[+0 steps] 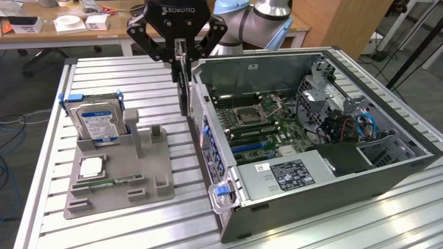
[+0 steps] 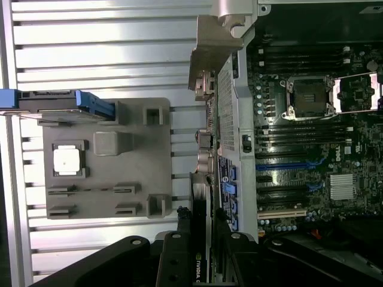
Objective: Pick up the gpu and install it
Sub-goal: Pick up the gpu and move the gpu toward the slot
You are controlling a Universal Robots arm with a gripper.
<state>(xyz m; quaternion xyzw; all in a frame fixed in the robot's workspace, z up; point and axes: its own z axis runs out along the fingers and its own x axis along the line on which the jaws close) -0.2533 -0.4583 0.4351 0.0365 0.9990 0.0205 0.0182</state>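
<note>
My hand [image 1: 181, 66] has its fingers pressed on both flat sides of the gpu [image 1: 184, 88], so it is gripping the card by its top edge. The card hangs straight down, thin side toward the exterior view. It is up in the air, just outside the computer case [image 1: 387, 155], beside the wall on the exterior view's left. The grey tray [image 1: 118, 181] with the hard drive [image 1: 97, 122] is on the bench [image 1: 104, 72], farther to that left. In the wrist view I see the gpu [image 2: 200, 200] edge-on between the fingers of the hand [image 2: 201, 236], next to the case wall with little holes [image 2: 226, 113]. I think the job now is bringing the card over to the main board [image 1: 256, 119]. To do it well, I would hold the card straight up, not tipped. I would lift it clear of the case wall so it does not bump. I would line its bottom edge up with a long slot [image 2: 281, 213] and go slowly and gently, because the parts look easy to break. I can read "ROBOTIQ" [image 1: 178, 9] in white on the hand. The gpu has a small mark [image 2: 198, 269] I cannot read. The blue and white hard drive label and the label on the grey box [image 1: 291, 174] are too small for me to read.
</note>
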